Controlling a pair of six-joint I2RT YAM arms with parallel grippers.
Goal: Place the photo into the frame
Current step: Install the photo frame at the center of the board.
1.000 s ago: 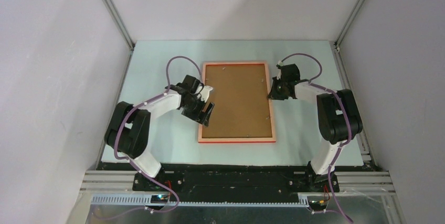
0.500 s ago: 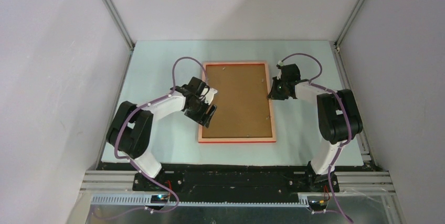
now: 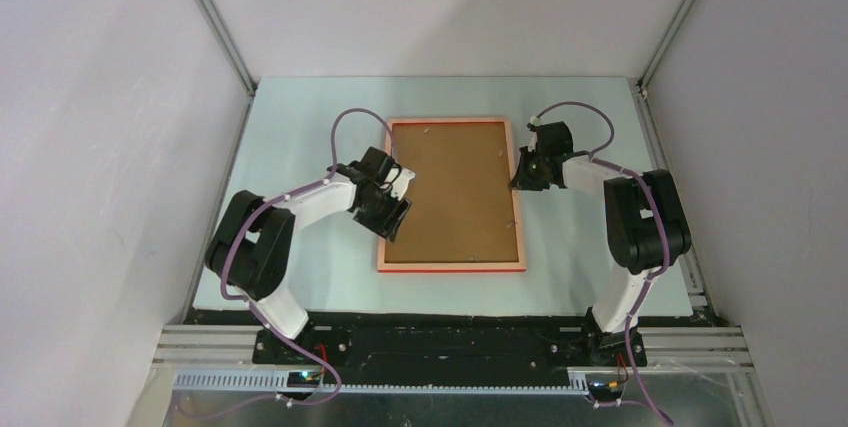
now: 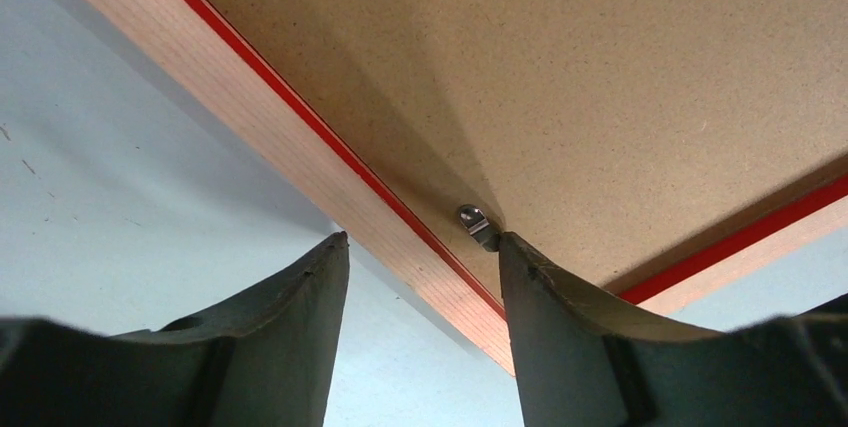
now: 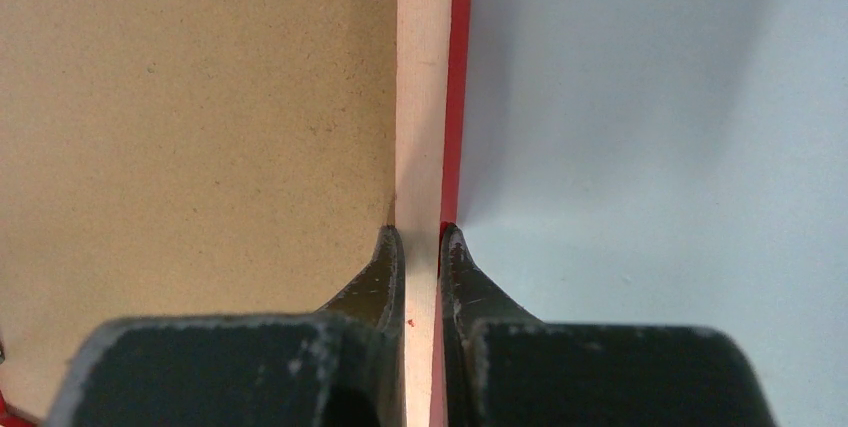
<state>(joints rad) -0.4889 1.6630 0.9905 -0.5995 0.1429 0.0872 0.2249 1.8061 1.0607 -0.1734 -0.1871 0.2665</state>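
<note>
The frame [image 3: 451,268] lies face down mid-table, pale wood back edges up, with the brown backing board [image 3: 450,192] set in it. The photo is hidden. My left gripper [image 3: 393,220] is open and straddles the frame's left rail [image 4: 270,117]; its right finger [image 4: 560,317] touches a small metal clip [image 4: 478,224] on the backing board [image 4: 600,77]. My right gripper [image 3: 522,179] is shut on the frame's right rail [image 5: 424,87], one finger on the board side, the other on the red outer edge.
The pale blue table mat [image 3: 300,127] lies under the frame. Grey enclosure walls and aluminium posts [image 3: 210,12] stand on three sides. A black base rail [image 3: 440,342] runs along the near edge.
My left gripper has partly closed over the frame's left rail near the clip. My right gripper and the frame have stayed put.
</note>
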